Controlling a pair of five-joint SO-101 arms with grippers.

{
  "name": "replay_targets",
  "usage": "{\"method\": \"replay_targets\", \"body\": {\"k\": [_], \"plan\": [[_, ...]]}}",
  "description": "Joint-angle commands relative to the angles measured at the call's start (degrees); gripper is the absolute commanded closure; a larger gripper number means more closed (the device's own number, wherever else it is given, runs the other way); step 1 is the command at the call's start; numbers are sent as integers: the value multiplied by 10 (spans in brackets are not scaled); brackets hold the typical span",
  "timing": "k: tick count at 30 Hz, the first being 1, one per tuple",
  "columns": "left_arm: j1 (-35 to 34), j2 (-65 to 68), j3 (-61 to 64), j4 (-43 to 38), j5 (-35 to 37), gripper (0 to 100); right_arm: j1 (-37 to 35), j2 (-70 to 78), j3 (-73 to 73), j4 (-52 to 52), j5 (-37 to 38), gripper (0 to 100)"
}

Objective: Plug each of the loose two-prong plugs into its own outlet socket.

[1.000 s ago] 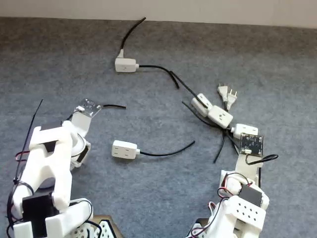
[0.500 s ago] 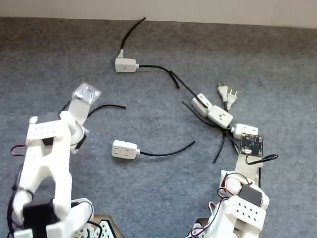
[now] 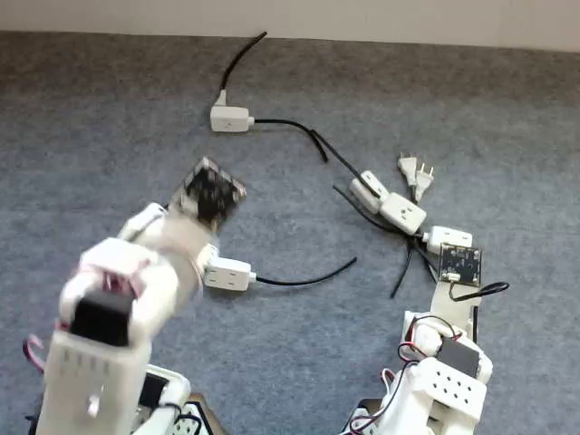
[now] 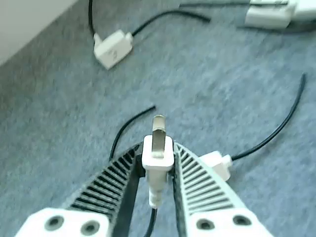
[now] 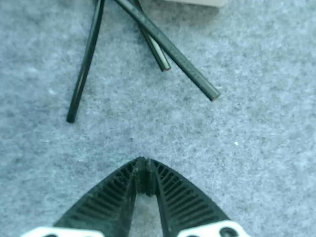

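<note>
1. Covering the whole work area is a grey carpet (image 3: 299, 362); a pale wall (image 3: 408, 18) runs along the top edge of the high view.
2. The left arm (image 3: 118, 290) rises from the lower left of the high view, with its wrist camera board (image 3: 208, 192) left of centre.
3. The left gripper (image 4: 158, 148) is clamped on a white two-prong plug (image 4: 158, 154), prongs pointing away from the wrist and its black cord trailing back between the fingers.
4. A white outlet socket (image 3: 228, 274) lies at mid-frame, touching or tucked just under the left arm's wrist, and its black cable (image 3: 308, 275) curves off to the right. In the left wrist view it lies just beside the held plug.
5. A second socket (image 3: 229, 119) sits at upper centre with a cord at either end.
6. A cluster of three sockets (image 3: 402, 213) lies at the right, with two loose plugs (image 3: 407, 166) just above it.
7. Black cable ends (image 5: 168, 47) cross the carpet between that cluster and the right arm (image 3: 444, 362), right ahead of the right gripper (image 5: 143, 173).
8. The right gripper's fingers are pressed together on nothing, low over bare carpet.
</note>
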Motion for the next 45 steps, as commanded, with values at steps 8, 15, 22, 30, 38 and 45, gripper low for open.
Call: {"method": "replay_targets", "body": {"k": [8,15,22,30,38,45], "plan": [[154,-401,268,-260,235,994,-8,-3,2,-13,3,986],[196,-374,337,-378,300,994,-8,-4,-13,-15,3,986],[258,-381,453,-558,297,994,-23,-4,-222,16,3,990],[256,-381,521,-658,297,994,-250,-4,-529,157,3,990],[256,-381,521,-657,297,994,-481,-4,-712,238,3,990],[256,-381,521,-657,297,994,-636,-4,-792,289,2,990]]}}
